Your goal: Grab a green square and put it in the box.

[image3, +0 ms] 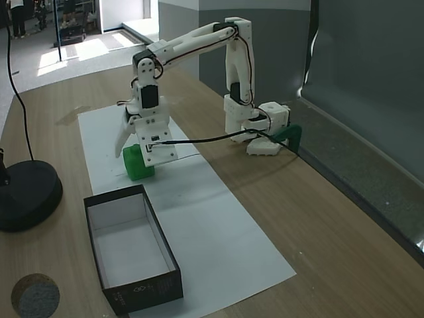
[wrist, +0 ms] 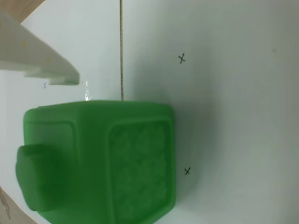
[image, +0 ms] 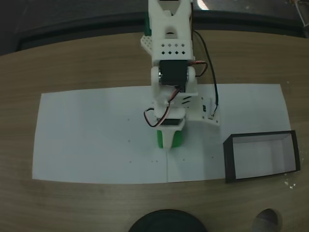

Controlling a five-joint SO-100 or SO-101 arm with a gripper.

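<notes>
Since the cube looks light, rigid and smooth, pinch its flat sides; gripper straddles it, width unclear.

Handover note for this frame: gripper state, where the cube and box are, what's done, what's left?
Gripper: lowered over the cube on the white paper; the wrist view shows one finger beside the cube, and it is open.
Cube: on the paper, not lifted as far as can be seen.
Box: on the paper beside it, nothing inside.
Done: approach.
Left: grasp, lift, carry to box, release.
</notes>
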